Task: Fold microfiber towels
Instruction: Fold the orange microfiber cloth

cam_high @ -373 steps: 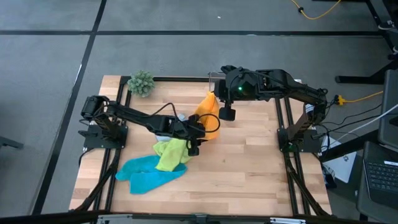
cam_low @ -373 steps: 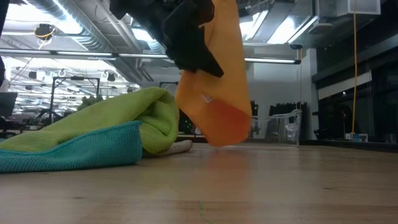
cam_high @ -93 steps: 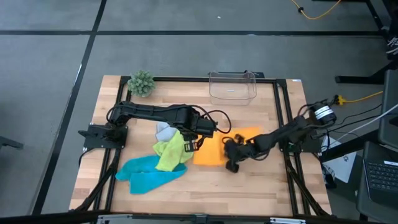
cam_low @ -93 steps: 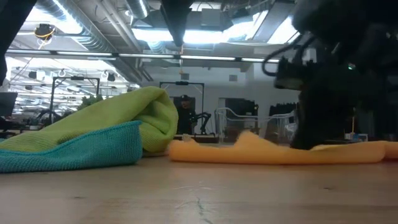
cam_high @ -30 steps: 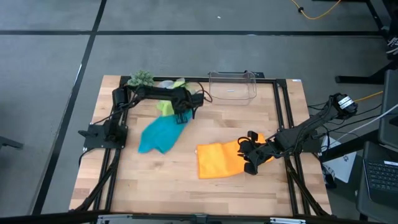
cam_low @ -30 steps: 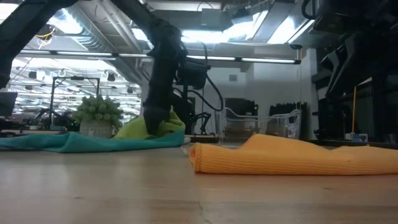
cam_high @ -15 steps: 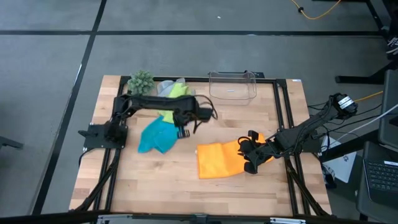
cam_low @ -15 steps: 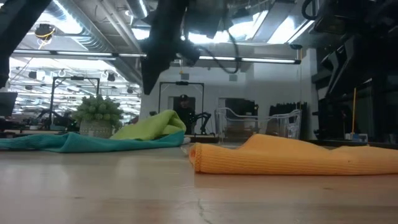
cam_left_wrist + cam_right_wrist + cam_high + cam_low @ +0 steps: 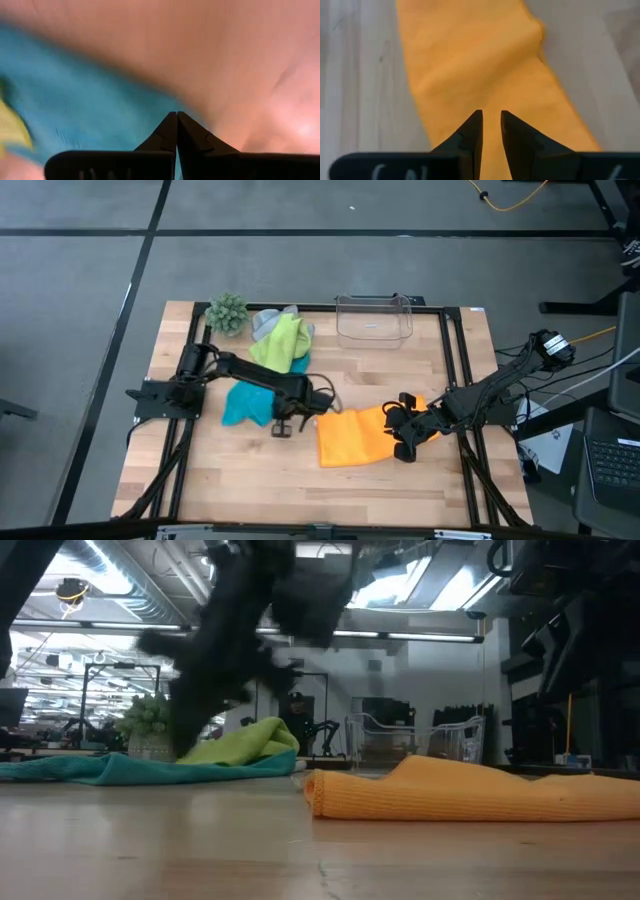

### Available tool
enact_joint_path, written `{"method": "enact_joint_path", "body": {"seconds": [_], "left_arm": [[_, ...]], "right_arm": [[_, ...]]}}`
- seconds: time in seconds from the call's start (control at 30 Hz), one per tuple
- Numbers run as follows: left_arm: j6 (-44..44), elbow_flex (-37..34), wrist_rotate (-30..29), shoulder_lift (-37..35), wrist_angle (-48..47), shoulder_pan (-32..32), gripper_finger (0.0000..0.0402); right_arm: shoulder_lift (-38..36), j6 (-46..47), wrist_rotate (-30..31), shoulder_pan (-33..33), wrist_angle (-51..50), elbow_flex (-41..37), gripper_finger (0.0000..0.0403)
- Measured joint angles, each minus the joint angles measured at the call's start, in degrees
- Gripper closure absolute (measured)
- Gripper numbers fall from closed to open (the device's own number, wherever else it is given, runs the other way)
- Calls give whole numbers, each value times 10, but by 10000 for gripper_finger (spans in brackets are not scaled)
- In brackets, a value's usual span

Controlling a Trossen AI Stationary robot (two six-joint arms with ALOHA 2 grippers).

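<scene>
In the low view the left arm is a dark smear across the upper left, so nothing of its shape can be read there. The left hand [image 9: 283,427] sits in the middle of the high frame, between the turquoise towel [image 9: 247,402] and the orange towel [image 9: 357,436]; its fingers [image 9: 176,131] are pressed together and hold nothing. The right hand [image 9: 404,446] lies at the right edge of the orange towel, its fingers [image 9: 473,129] a narrow gap apart with orange cloth showing between them; whether they actually pinch it cannot be told.

Four towels can be counted. The orange one lies flat, right of centre on the worktop [image 9: 380,490]. The turquoise one is bunched left of centre. The lime green towel [image 9: 280,343] is heaped toward the upper middle, partly over the grey towel [image 9: 265,321], of which only an edge shows.

One small green plant [image 9: 227,312] stands in the upper left corner of the worktop, just beside the heap. One clear plastic box [image 9: 374,321] stands at the upper edge, right of the heap, well apart from the orange towel.
</scene>
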Motion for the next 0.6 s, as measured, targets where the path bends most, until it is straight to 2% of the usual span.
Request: {"method": "enact_joint_path", "body": {"seconds": [0.17,0.33,0.47,0.6], "left_arm": [[-22,-99,-15,0,-15,13,401],[-51,-171,-96,-1,-43,58,401],[-62,-178,-123,-5,-67,98,401],[-75,-158,-131,-47,-87,115,401]], "right_arm": [[0,-3,0,0,0,0,331],[0,-3,0,0,0,0,331],[0,-4,0,0,0,0,331],[0,-4,0,0,0,0,331]]}}
